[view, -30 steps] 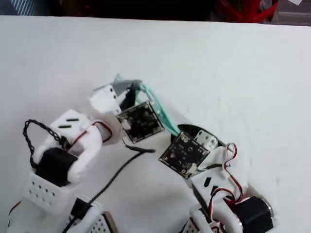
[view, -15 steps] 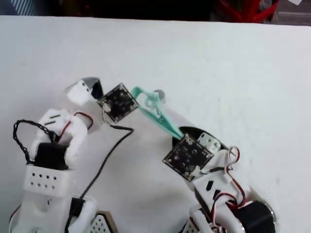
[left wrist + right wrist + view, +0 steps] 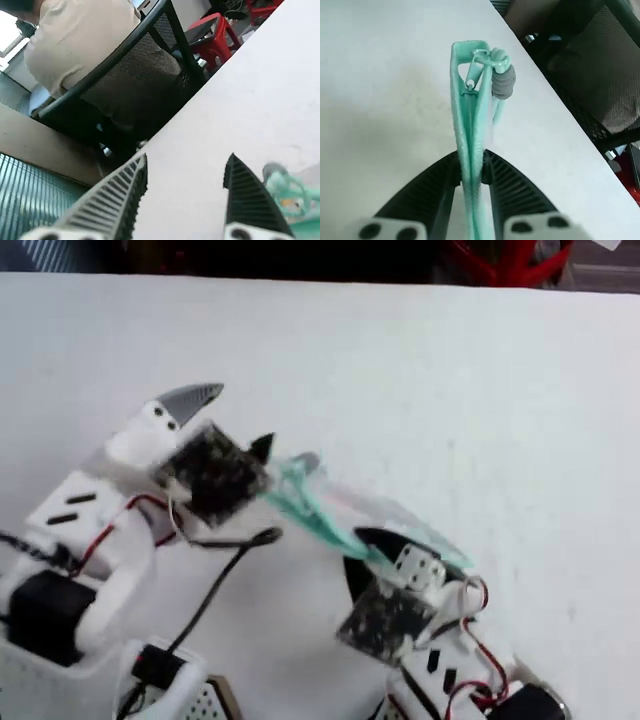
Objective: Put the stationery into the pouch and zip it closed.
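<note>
The teal pouch (image 3: 330, 510) hangs slanted above the white table, its zip edge pinched between the fingers of my right gripper (image 3: 385, 550). In the right wrist view the gripper (image 3: 470, 162) is shut on the pouch (image 3: 469, 120). The zip pull and a grey charm (image 3: 501, 82) are at the pouch's far end. My left gripper (image 3: 235, 420) stands open just left of that end, touching nothing. In the left wrist view its jaws are spread wide, and the gripper (image 3: 187, 160) has the pouch's zip pull (image 3: 287, 190) just beside one finger.
A black cable (image 3: 225, 585) trails over the table (image 3: 450, 370) between the two arms. A black mesh chair (image 3: 145, 75) and a red stool (image 3: 215, 30) stand past the table's far edge. Bare white table stretches to the back and right.
My left gripper has let go of the pouch's zip end, drawn back to the left and opened wide. My right gripper has raised the pouch off the table.
</note>
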`<state>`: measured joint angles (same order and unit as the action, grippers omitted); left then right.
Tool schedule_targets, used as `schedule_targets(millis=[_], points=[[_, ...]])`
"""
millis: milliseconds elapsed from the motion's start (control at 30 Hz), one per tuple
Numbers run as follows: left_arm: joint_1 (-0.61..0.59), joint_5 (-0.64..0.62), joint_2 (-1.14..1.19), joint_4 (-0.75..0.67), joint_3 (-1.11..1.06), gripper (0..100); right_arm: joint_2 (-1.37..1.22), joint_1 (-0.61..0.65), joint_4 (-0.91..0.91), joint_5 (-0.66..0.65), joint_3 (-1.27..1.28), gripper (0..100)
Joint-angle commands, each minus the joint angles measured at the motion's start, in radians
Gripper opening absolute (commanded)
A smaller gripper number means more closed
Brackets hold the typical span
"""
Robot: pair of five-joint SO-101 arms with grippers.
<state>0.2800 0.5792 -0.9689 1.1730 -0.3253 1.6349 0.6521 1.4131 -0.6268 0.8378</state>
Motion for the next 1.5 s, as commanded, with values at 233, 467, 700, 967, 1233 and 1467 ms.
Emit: schedule_targets(millis=[233, 467, 700, 967, 1233, 1467], points=[[0.183, -0.275, -0.002, 0.256, 0.097, 27, 0.166, -0.056, -0.113, -0.114, 0.215, 1.9], [0.101, -0.463, 0.170, 0.376, 0.143, 27, 0.166, -0.054, -0.381, -0.147, 0.358, 1.9], [0.031, -0.493, 0.498, 0.503, 0.594, 27, 0.166, -0.004, -0.372, -0.315, 0.471, 1.9], [-0.050, -0.485, 0.937, 0.617, 0.799, 25, 0.166, 0.162, -0.217, -0.362, 0.477, 1.9], [-0.125, -0.413, 0.989, 0.618, 0.761, 25, 0.166, 0.153, -0.443, -0.364, 0.735, 1.9], [-0.127, -0.342, 0.997, 0.566, 0.497, 25, 0.162, 0.010, -0.694, -0.374, 0.853, 1.9]])
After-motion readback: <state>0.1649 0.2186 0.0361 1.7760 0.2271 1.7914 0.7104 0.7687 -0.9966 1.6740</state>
